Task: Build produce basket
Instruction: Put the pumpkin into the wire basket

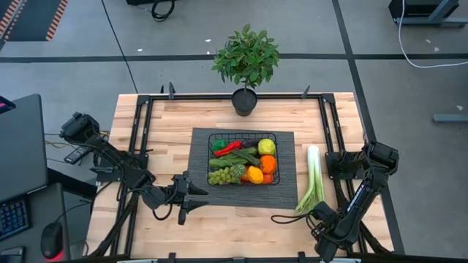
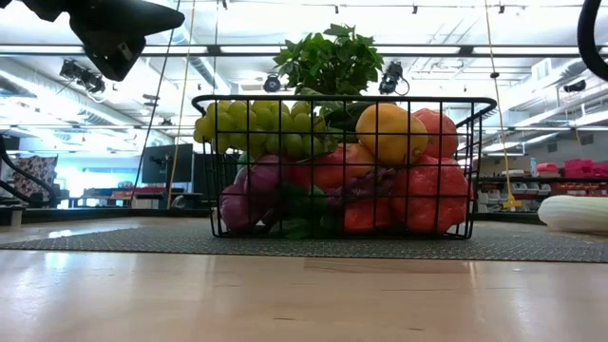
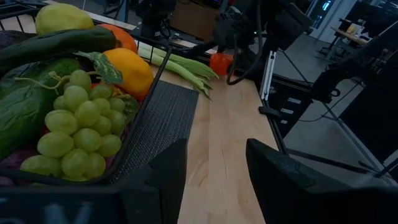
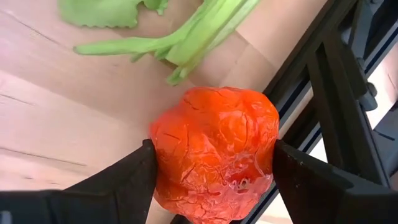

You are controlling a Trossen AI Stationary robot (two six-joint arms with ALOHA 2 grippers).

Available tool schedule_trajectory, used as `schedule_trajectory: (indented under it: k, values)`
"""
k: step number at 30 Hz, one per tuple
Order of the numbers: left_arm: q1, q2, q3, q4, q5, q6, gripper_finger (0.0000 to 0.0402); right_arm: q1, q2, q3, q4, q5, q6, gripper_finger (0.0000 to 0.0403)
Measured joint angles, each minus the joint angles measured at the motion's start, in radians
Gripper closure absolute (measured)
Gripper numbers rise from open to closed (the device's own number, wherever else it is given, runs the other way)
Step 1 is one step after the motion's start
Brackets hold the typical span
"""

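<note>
Basket (image 1: 243, 180) centred on dark ribbed mat (image 1: 281, 191), mid-table; packed with green grapes (image 1: 225, 174), yellow pepper (image 1: 254, 174), orange (image 1: 268, 163), lemon (image 1: 266, 146), red pepper (image 1: 228, 148), cucumbers (image 1: 241, 155)

Leek (image 1: 313, 177) flat on bare wood, just right of mat, outside basket

Right gripper (image 4: 212, 167) at near right table corner, by the leek's leafy end; fingers clamped on either side of an orange-red crinkled produce piece (image 4: 214, 152), held just above the wood

Left gripper (image 1: 191, 200) high over wood off basket's near left corner; fingers apart, nothing between them

Potted plant (image 1: 246, 57) at far edge
</note>
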Motion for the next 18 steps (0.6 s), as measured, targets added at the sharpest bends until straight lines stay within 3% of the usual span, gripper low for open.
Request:
schedule_trajectory:
  k: [7, 18]
  values:
    - [0.000, 0.000, 0.000, 0.000, 0.000, 0.000, 0.0230, 0.000, 0.000, 0.036, -0.003, 0.029, -0.013, 0.0111]
    - [0.000, 0.000, 0.000, 0.000, 0.000, -0.001, 0.0230, -0.015, 0.000, 0.242, -0.162, 0.206, -0.013, 0.0111]
